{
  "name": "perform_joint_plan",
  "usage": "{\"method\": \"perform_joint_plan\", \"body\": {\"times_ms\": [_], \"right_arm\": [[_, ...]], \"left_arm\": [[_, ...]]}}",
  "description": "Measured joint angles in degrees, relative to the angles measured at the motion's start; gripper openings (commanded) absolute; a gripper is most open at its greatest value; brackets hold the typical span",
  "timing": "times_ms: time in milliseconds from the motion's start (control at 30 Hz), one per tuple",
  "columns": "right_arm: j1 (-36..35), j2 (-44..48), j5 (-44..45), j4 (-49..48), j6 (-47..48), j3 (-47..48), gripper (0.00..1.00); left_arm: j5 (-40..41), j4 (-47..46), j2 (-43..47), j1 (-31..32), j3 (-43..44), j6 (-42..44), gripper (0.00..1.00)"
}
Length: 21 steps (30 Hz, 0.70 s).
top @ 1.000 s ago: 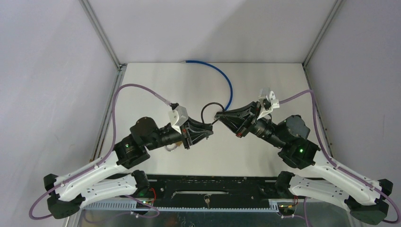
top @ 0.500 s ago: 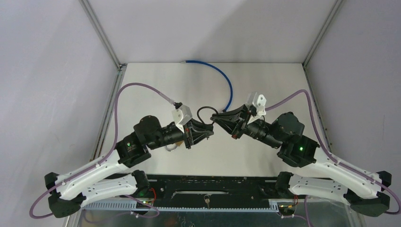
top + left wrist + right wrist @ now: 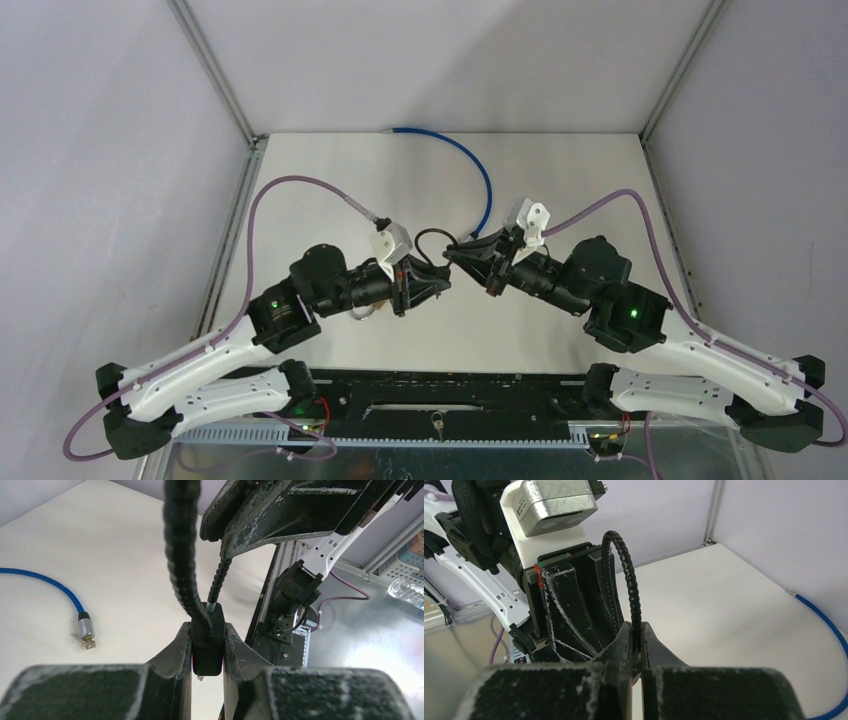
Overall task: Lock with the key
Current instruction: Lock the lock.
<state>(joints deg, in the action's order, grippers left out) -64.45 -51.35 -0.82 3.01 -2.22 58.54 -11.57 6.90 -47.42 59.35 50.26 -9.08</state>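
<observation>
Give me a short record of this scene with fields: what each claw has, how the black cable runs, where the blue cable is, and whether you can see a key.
left claw: shut on the black lock body
right claw: shut on the black ribbed cable
black ribbed cable: arches up out of the lock body, with one stretch pinched in the right claw
blue cable: lying loose on the table, beyond both claws
metal end: on the blue cable, free, touched by neither claw
key: cannot tell

White-shelled, black-jointed left arm [image 3: 195,368] and right arm [image 3: 705,358], green lamps [image 3: 272,303] lit. Purple cables [image 3: 290,181] trail from white camera blocks [image 3: 391,240] behind each scuffed black pincer [image 3: 207,640].
</observation>
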Motion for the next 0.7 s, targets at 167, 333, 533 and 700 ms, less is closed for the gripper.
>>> {"method": "perform_joint_plan", "body": {"times_ms": [167,333,533,700], "right_arm": [[0.0,0.9,1.2,-1.9,-1.4,-1.8,0.0],[0.0,2.1,2.1,-6.3,-3.8,-5.6,0.0],[0.0,1.9,2.4,-9.5,-5.7,-7.5,0.0],[-0.5,0.8,2.7,-11.1,-6.4,-8.1,0.0]], "left_arm": [[0.5,-0.3,0.2,0.0,0.0,-1.1,0.0],[0.7,-0.3,0.4,0.0,-0.7,-1.9,0.0],[0.9,0.2,0.4,0.0,-0.8,-2.5,0.0],[0.7,0.4,0.4,0.1,-0.8,-3.0,0.0]]}}
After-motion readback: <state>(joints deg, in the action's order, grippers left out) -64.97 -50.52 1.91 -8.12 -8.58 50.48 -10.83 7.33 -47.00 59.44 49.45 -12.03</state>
